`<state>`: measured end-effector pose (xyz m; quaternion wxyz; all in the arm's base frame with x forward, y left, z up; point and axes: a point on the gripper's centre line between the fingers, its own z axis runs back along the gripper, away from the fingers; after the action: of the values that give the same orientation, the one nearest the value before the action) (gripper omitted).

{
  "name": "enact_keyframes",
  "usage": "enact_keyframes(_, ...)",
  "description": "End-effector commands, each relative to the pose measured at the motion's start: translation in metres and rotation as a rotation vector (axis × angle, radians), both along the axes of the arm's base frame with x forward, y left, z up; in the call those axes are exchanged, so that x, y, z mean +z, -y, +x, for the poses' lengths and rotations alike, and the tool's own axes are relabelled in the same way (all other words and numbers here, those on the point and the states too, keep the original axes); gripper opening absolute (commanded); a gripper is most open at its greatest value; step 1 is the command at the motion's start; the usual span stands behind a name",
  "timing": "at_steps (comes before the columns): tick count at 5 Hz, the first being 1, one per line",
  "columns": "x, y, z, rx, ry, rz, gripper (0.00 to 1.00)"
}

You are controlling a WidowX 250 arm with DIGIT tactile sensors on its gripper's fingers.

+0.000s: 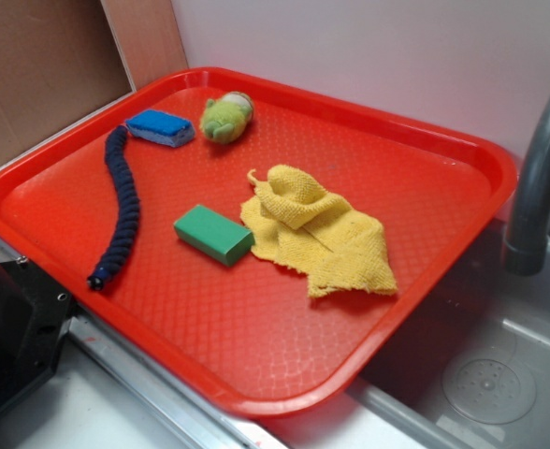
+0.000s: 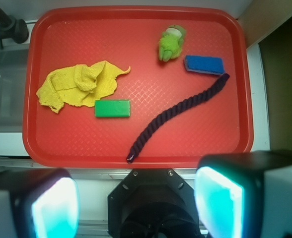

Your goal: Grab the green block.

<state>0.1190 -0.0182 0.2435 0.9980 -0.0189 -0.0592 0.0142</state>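
Observation:
The green block [image 1: 213,234] [image 2: 112,108] lies flat on the red tray [image 1: 397,168] [image 2: 76,139], left of centre, its long side touching the edge of a crumpled yellow cloth [image 1: 322,229] [image 2: 76,84]. In the wrist view my gripper [image 2: 136,201] hangs high above the near side of the tray. Its two fingers [image 2: 54,206] are spread wide and open, with nothing between them. The block is well ahead of the fingers and clear of them. The gripper does not show in the exterior view.
Also on the tray are a fuzzy yellow-green plush toy [image 1: 225,117] [image 2: 171,43], a blue sponge [image 1: 160,127] [image 2: 204,64] and a dark braided rope [image 1: 123,206] [image 2: 178,111]. A sink [image 1: 481,374] with a grey faucet [image 1: 542,178] lies beside the tray. The black robot base [image 1: 13,327] is near its front edge.

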Motion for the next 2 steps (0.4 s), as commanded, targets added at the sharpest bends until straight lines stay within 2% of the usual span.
enact_keyframes(1,0.0000,0.0000,0.0000,0.000,0.000,0.000,1.00)
enact_keyframes(2,-0.0030,0.0012,0.0057,-0.094,0.032,0.004,1.00)
